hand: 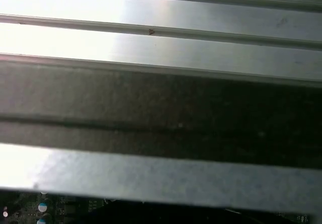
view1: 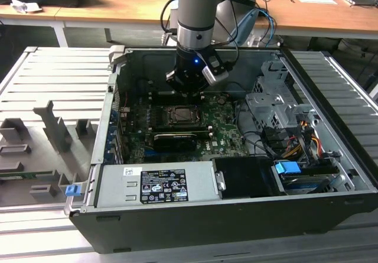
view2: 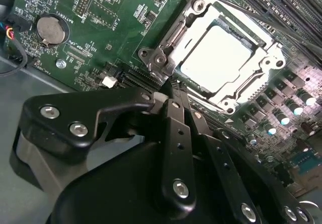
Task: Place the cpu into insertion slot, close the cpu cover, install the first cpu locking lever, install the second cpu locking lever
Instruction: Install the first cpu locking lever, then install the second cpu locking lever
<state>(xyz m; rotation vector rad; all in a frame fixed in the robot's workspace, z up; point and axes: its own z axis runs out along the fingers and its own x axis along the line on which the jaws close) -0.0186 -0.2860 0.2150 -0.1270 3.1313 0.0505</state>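
Already seated — cpu (view2: 217, 58) under cpu cover (view2: 261, 50)

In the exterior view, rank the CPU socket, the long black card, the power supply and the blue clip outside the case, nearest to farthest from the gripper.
1. insertion slot, just below the gripper.
2. long black card, beyond the slot.
3. power supply, at the case's near wall.
4. blue clip, outside the case, on the exterior view's left.
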